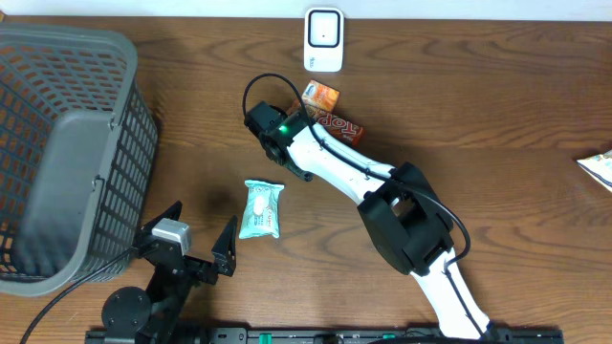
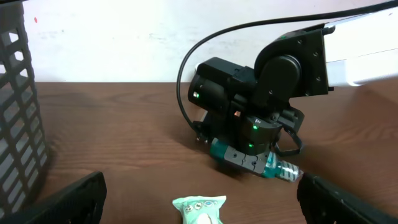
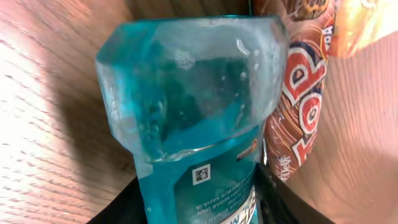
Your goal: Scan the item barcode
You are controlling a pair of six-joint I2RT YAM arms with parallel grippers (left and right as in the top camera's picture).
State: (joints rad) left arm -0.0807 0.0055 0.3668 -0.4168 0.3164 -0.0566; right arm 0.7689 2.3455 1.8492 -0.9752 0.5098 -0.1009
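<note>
Two arms are in view, and only the right one is at work. The right gripper [image 2: 247, 158] is lowered over a teal bottle [image 3: 193, 93] that lies on its side on the table [image 1: 497, 86]. Its dark fingers [image 3: 118, 208] press against both flanks of the bottle's body, so I judge it gripped, though not yet lifted. The grip sits across the narrow width, probably because a lying bottle offers no other faces to pinch.

A small square code [image 3: 200, 174] on the label faces up, just ahead of the fingers and uncovered. Holding nearer the cap end seems meant to keep it readable.

Touching or nearly touching the bottle, on the gripper's right in the wrist view, lies a brown snack wrapper [image 3: 298, 112], with an orange box [image 1: 320, 96] just past it. That crowding could drag the wrapper along on the lift.

The white scanner [image 1: 323, 38] stands beyond the right gripper, past the orange box, so the carry should be short. The code will likely need turning toward the scanner's face.

The left gripper [image 1: 205, 216] rests near the robot's side with its fingers spread wide, holding nothing. A wipes packet [image 1: 260, 210] is just ahead of it and a grey basket [image 1: 143, 134] is off to its left
</note>
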